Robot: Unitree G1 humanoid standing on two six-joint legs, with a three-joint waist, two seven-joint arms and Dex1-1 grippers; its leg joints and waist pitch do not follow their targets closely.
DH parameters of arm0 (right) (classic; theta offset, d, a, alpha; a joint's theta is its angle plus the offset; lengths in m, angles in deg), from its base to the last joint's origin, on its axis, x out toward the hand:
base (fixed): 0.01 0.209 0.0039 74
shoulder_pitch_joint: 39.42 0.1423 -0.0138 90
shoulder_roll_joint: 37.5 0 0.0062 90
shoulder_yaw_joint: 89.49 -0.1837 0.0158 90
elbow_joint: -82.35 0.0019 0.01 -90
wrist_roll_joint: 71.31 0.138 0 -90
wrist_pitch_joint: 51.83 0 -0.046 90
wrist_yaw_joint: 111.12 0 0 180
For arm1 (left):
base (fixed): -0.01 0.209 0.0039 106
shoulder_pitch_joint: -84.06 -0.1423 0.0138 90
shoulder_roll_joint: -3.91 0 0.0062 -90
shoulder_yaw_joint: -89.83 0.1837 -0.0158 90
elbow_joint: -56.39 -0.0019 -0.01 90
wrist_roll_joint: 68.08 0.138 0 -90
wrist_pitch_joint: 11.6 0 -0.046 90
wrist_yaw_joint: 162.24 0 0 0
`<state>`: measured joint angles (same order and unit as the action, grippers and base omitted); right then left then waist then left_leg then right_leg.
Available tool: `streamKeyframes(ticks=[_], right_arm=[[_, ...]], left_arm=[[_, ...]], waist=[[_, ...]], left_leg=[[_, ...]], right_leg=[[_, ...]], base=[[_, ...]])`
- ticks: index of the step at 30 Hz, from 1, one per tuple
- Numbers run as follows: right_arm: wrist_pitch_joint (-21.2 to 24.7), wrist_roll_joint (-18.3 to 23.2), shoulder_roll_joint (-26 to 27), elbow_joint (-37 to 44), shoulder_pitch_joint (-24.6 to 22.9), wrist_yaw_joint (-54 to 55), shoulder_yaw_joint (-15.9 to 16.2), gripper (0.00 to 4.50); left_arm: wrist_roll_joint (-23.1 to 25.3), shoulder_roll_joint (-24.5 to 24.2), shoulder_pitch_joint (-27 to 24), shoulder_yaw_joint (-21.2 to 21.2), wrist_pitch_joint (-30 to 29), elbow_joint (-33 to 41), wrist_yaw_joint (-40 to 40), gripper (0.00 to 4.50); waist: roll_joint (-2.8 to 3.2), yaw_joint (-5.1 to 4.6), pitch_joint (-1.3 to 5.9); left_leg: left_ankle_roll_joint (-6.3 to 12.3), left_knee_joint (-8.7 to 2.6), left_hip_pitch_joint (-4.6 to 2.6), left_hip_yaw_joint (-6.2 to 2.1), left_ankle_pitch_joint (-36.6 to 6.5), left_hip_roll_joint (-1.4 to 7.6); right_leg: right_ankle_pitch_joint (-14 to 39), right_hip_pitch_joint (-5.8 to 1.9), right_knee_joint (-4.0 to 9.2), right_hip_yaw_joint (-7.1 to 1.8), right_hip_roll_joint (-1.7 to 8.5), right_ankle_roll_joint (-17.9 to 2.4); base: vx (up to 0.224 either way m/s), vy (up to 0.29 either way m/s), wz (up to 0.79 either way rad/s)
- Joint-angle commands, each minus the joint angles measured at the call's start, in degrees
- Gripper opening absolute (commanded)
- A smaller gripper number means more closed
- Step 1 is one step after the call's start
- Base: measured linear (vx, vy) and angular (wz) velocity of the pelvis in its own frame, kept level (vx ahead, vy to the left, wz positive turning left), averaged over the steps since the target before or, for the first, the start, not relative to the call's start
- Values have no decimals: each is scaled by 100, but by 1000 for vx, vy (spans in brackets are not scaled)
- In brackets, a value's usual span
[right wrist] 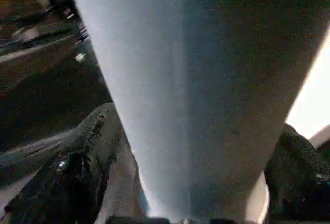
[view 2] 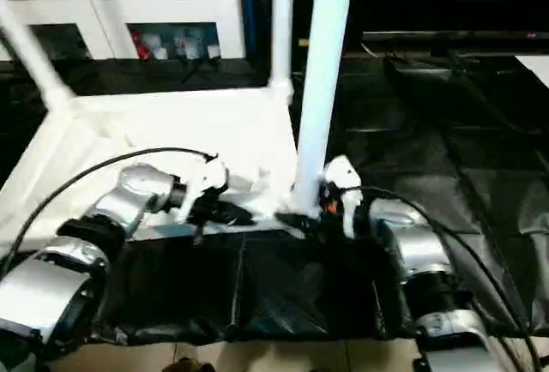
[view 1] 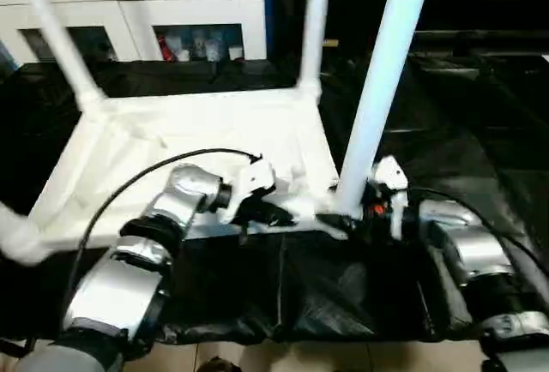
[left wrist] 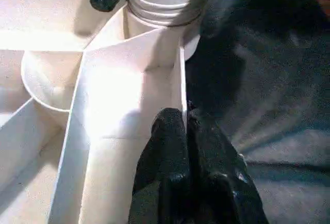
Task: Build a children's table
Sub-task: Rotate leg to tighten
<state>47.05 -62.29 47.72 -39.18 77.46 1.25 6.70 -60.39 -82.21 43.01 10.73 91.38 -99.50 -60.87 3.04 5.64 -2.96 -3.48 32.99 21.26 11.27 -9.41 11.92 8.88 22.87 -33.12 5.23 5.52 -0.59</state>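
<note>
So the tabletop [view 1: 214, 145] sits upside down on the black-covered bench [view 1: 343, 295], ribbed underside facing up, near edge along the bench's front edge. Legs stand in the two far corner sockets, and a third leg [view 1: 377, 89] is upright in the near right socket. A fourth white tube pokes in at the near left edge of the head view, but I can't tell if it's seated.

The right gripper [right wrist: 196, 182] has its fingers on either side of the base of the near right leg, pinching it just above the socket. The left gripper [left wrist: 188, 131] has its fingers pressed together on the thin near rim wall of the tabletop, just beside that same corner, probably to steady it.

Handling-wise, this all looks like hollow molded plastic: light, fairly stiff, smooth and a bit slippery. The leg tapers, so a grip high up would likely slide, and low by the collar seems the better spot. The rim wall is thin and could flex, so I'd hold it close to the corner, where the ribs back it up.
</note>
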Motion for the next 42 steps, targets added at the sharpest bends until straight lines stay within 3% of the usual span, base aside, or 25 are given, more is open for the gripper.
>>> streamKeyframes(ticks=[1,10,15,18,22,23,25,27,28,31,32,33,36,39,40,42], right_arm=[[146,25,151,264,-47,-540,595,350],[353,80,149,465,-139,-731,657,276],[430,108,174,548,-200,-758,660,267],[479,128,224,594,-254,-693,602,266],[295,-25,630,258,-206,544,203,266],[234,-95,749,100,-149,943,96,266],[261,-221,1092,-350,43,2085,-213,265],[220,-228,1233,-502,108,2441,-312,265],[183,-257,1435,-695,205,2902,-406,265],[149,-322,1699,-888,325,3437,-512,265],[9,-401,1891,-1011,427,3783,-544,265],[-103,-416,1945,-1018,441,3771,-520,265],[-322,-480,1986,-1024,449,3790,-471,335],[-339,-342,2017,-1089,489,3798,-586,344],[-361,-330,1924,-1052,463,3663,-580,370],[-383,-336,1854,-1020,439,3572,-568,385]], left_arm=[[8,163,25,129,168,247,-81,0],[-69,75,-12,115,165,265,-255,0],[-79,79,-55,135,176,285,-295,0],[-80,78,-85,136,162,304,-307,0],[-21,200,-82,68,-104,293,351,0],[-13,269,-61,40,-157,276,571,0],[-76,556,-9,-63,-342,253,1035,0],[-67,694,4,-72,-387,242,1244,0],[-52,901,20,-75,-444,218,1532,0],[-22,1122,41,-65,-517,180,1897,0],[7,1238,39,-22,-529,159,2069,0],[5,1264,37,-19,-528,158,2100,0],[9,1272,19,-29,-524,182,2100,0],[48,1229,-9,-20,-485,217,2058,0],[56,1173,-38,-6,-425,245,1946,0],[59,1113,-65,8,-366,269,1826,0]], waist=[[-112,9,379],[-134,67,386],[-143,76,393],[-136,79,397],[-139,64,372],[-116,34,363],[-158,-59,325],[-142,-107,312],[-93,-157,302],[-104,-257,309],[-42,-279,312],[-55,-321,311],[-67,-330,309],[-68,-327,311],[-106,-304,321],[-97,-292,332]], left_leg=[[441,-353,-94,-67,-1572,145],[400,-357,-95,-69,-1437,162],[420,-351,-88,-67,-1356,158],[426,-351,-87,-69,-1335,159],[339,-370,-98,-70,-1488,158],[202,-388,-129,-82,-1654,165],[43,-395,-173,-114,-2038,119],[29,-390,-195,-131,-2166,104],[19,-404,-181,-144,-2267,110],[27,-396,-213,-161,-2522,80],[59,-394,-219,-164,-2548,77],[72,-416,-194,-176,-2583,76],[158,-395,-225,-151,-2646,63],[182,-408,-213,-146,-2613,74],[204,-413,-206,-149,-2537,84],[224,-427,-179,-142,-2448,98]], right_leg=[[2078,-274,442,-225,332,-1181],[2032,-262,419,-233,346,-1168],[1958,-271,407,-234,343,-1157],[1919,-272,399,-232,344,-1159],[2158,-249,427,-228,343,-1103],[2409,-209,448,-229,355,-1061],[3174,-186,547,-175,356,-827],[3425,-173,594,-152,355,-727],[3488,-173,619,-145,351,-654],[3534,-154,685,-95,337,-566],[3482,-153,689,-92,340,-588],[3415,-180,693,-68,321,-586],[3427,-140,731,-80,325,-583],[3323,-145,711,-99,321,-649],[3252,-158,684,-111,333,-680],[3065,-177,658,-135,333,-740]], base=[[0,0,0],[0,0,0],[0,0,0],[0,0,0],[0,0,0],[0,0,0],[0,0,0],[-27,7,-2],[0,0,0],[0,0,0],[0,0,0],[0,0,0],[0,0,0],[0,0,0],[0,0,0],[0,0,0]])
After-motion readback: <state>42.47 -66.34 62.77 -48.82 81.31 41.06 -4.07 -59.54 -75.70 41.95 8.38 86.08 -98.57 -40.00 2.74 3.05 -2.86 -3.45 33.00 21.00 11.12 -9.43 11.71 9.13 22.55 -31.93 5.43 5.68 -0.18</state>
